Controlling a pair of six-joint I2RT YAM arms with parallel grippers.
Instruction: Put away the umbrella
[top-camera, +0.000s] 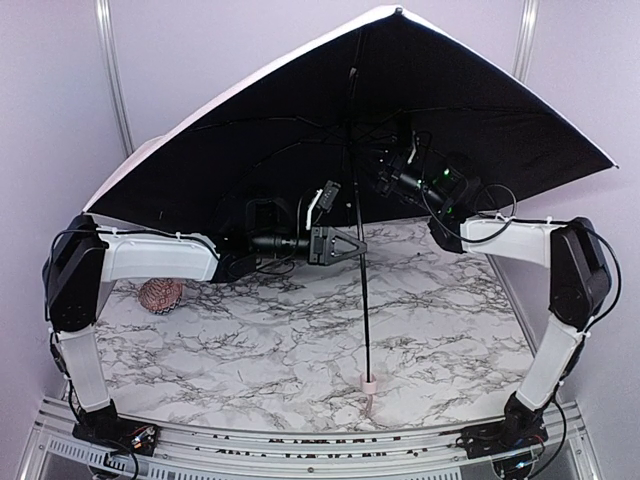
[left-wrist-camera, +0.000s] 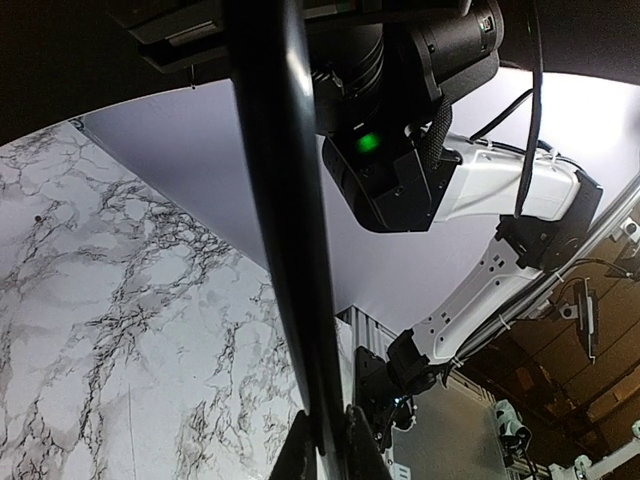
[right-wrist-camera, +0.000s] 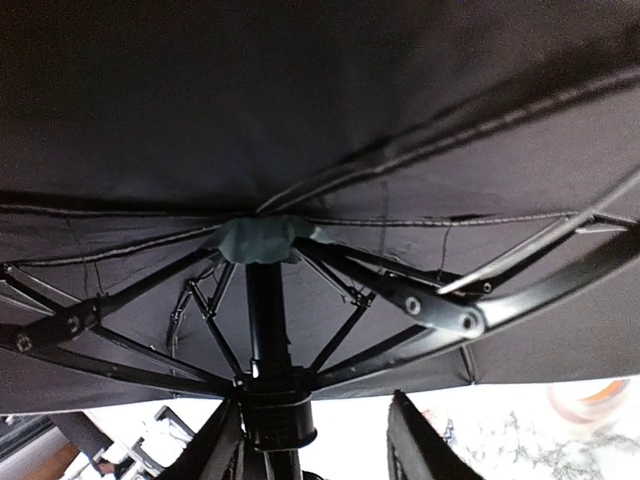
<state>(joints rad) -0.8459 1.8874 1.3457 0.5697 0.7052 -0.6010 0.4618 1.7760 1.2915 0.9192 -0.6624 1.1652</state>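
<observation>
The umbrella (top-camera: 250, 170) stands open over the table, its black lining facing me and a white edge along the top. Its thin black shaft (top-camera: 363, 300) runs down to the pale pink handle knob (top-camera: 370, 384), which rests near the table's front edge. My left gripper (top-camera: 338, 243) is shut on the shaft (left-wrist-camera: 280, 200) at mid height, a finger (left-wrist-camera: 298, 462) pressed to each side. My right gripper (right-wrist-camera: 320, 445) is up under the canopy. Its jaws stand apart around the runner (right-wrist-camera: 277, 415), which lies against the left finger with a gap to the right one.
A reddish-pink knobbly ball (top-camera: 160, 295) lies on the marble table (top-camera: 300, 350) at the left, under the canopy's edge. Pale walls close in behind and on both sides. A metal rail (top-camera: 300, 440) runs along the near edge between the arm bases.
</observation>
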